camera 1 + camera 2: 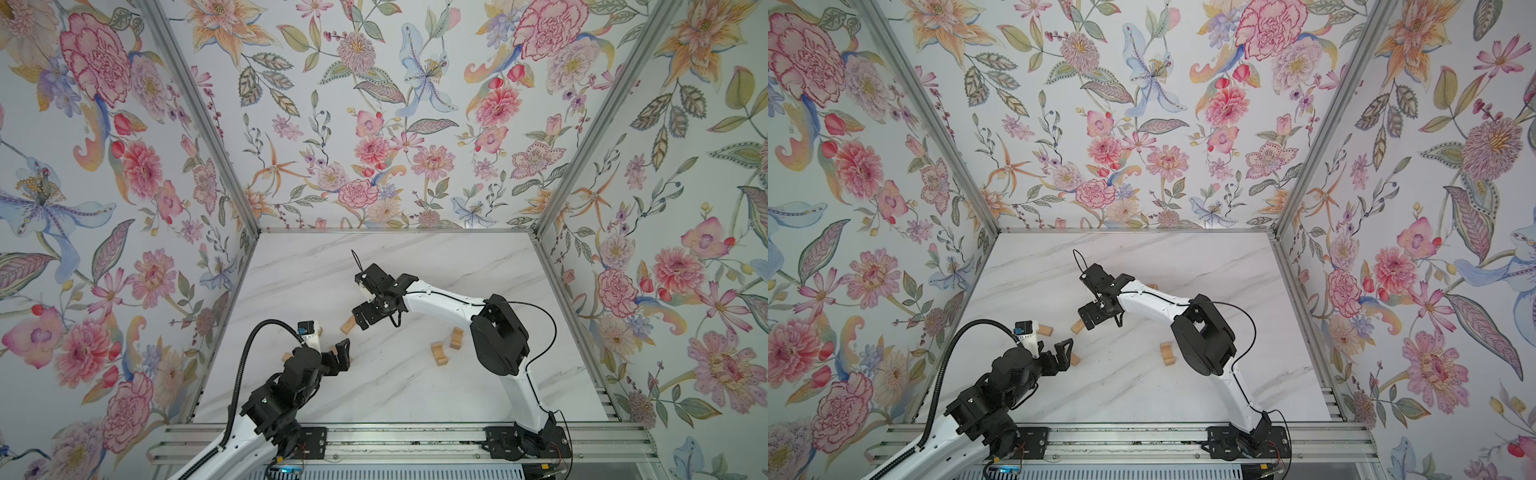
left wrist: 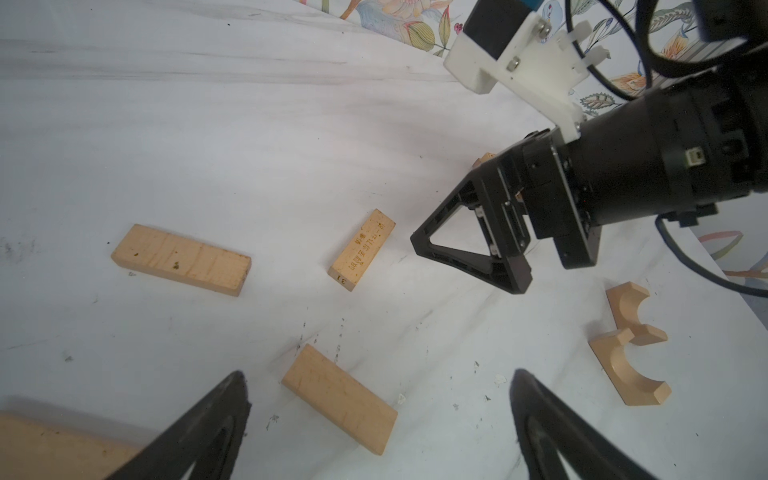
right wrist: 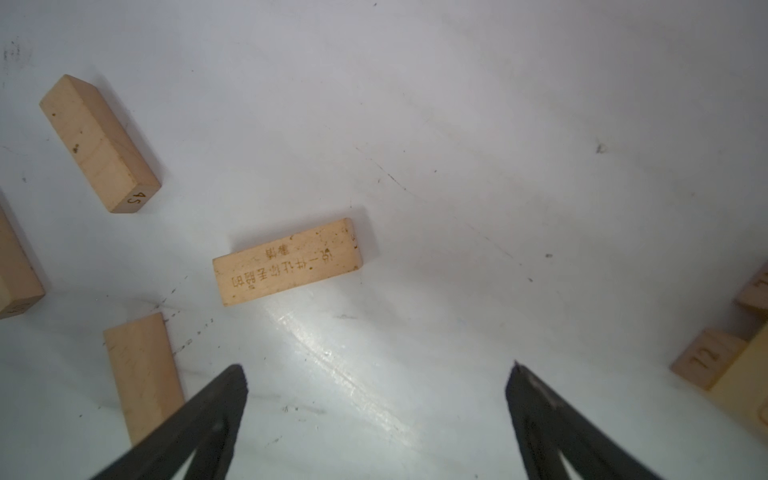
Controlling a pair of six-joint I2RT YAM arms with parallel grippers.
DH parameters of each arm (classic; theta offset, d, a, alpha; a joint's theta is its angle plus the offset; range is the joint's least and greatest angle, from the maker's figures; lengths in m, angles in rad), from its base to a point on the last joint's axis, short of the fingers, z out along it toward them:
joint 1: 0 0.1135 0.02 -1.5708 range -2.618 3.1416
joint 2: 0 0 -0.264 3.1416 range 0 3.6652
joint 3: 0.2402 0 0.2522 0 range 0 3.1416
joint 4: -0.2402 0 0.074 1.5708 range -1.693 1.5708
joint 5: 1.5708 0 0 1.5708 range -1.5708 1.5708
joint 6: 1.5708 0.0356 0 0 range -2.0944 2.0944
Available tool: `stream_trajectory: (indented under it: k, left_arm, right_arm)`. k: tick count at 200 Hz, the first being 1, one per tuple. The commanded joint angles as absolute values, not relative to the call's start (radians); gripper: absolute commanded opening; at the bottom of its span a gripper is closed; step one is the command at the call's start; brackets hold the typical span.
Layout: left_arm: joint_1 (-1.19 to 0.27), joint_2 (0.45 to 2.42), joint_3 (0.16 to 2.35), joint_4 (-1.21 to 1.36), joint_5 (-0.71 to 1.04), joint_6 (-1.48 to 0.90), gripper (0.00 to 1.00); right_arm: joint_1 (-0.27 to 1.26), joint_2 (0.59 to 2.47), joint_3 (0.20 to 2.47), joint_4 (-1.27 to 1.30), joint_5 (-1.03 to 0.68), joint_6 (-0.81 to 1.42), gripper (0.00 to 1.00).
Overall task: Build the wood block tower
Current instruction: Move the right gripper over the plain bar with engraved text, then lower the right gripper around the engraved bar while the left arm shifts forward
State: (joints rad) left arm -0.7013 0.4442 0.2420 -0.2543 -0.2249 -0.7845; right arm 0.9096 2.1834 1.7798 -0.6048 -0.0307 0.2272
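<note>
Collision risk over engraved block [image 3: 286, 262].
My left claw [image 2: 380, 374] and right claw [image 3: 377, 365], both agape, empty, may clash.

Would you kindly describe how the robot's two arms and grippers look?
Both arms have white links and black joint housings. The left arm carries a thick ribbed black hose, the right arm a thin black cable. The left gripper and right gripper are black, with triangular open-frame fingers.
</note>
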Motion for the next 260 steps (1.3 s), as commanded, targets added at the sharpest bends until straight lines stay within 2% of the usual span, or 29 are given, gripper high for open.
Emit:
stream_trajectory:
  k: [1,43,102,132,178,231,260]
  left_arm:
    - [-0.709,0.477,0.280,-0.241,-0.251,-0.767,0.99]
    - [-0.708,0.540,0.352,-0.266,-0.279,-0.751,0.99]
    - [-0.683,0.731,0.541,-0.352,-0.323,-0.692,0.99]
    - [-0.613,0.790,0.628,-0.392,-0.272,-0.651,0.99]
    - [-0.470,0.779,0.694,-0.441,-0.179,-0.611,0.99]
    - [-0.279,0.773,0.675,-0.408,-0.019,-0.591,0.99]
    - [-0.222,0.763,0.643,-0.390,0.027,-0.594,0.99]
  right_arm:
    - [0.911,2.164,1.773,-0.607,-0.024,0.205,0.99]
    - [0.909,2.119,1.733,-0.608,0.000,0.206,0.99]
    - [0.891,2.060,1.642,-0.548,-0.035,0.206,1.00]
    - [0.891,2.087,1.648,-0.513,-0.080,0.212,0.99]
    - [0.890,2.148,1.703,-0.484,-0.125,0.210,0.99]
    - [0.902,2.214,1.743,-0.447,-0.163,0.229,0.97]
    - [0.912,2.252,1.773,-0.440,-0.163,0.230,0.97]
